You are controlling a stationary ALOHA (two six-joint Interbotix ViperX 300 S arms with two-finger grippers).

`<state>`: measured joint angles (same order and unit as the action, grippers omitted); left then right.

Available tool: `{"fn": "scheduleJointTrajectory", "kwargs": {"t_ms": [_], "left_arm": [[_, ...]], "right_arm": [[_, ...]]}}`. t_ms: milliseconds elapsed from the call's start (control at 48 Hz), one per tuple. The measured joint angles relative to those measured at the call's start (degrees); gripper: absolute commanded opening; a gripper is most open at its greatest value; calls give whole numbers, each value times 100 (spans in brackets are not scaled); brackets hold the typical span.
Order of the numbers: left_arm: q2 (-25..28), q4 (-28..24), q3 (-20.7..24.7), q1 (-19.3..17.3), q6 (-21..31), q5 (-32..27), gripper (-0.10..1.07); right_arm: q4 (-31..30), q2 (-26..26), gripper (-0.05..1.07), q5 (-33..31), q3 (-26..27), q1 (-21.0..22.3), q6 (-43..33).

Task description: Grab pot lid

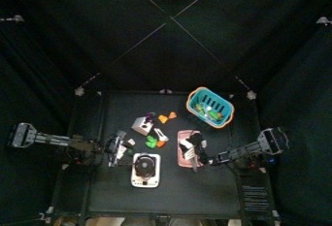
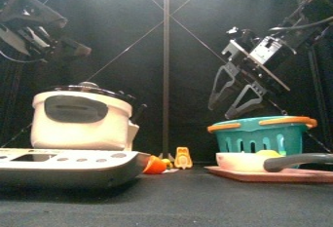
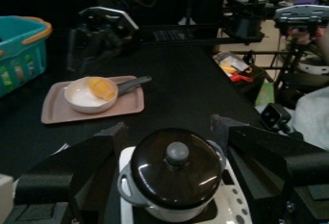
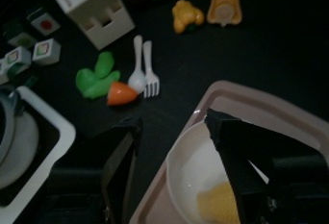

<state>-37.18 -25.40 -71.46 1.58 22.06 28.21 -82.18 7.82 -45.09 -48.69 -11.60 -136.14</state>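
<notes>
Left gripper [image 3: 167,170], jaws fully spread and empty, higher than the black pot lid [image 3: 178,161] but left of it; move right and down, centred, closing on its knob [image 3: 176,152], apparently round.

Black table [image 1: 116,186] (cooker [image 1: 144,171], tray [image 1: 191,148], basket [image 1: 212,108])

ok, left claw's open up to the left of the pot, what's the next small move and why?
Probably move the left claw right and down until its fingers flank the knob on the pot lid, then close. The left wrist view shows the knob centred between the open fingers, lid seated on the pot, not yet touched.
</notes>
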Motion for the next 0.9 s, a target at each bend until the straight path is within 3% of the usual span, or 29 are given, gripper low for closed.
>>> {"fn": "scheduleJointTrajectory", "kwargs": {"t_ms": [146,479,729,896], "left_arm": [[562,70,246,202,9,9,103],[1687,580,677,580,-167,-492,103],[1837,668,984,703,-598,-1318,103],[1863,712,1090,703,-800,-1468,103]], "right_arm": [[-123,123,89,-9,-97,299,0],[-237,659,89,105,-272,325,0],[-132,606,89,105,-352,299,-9],[-53,448,89,105,-352,316,-9]]}}
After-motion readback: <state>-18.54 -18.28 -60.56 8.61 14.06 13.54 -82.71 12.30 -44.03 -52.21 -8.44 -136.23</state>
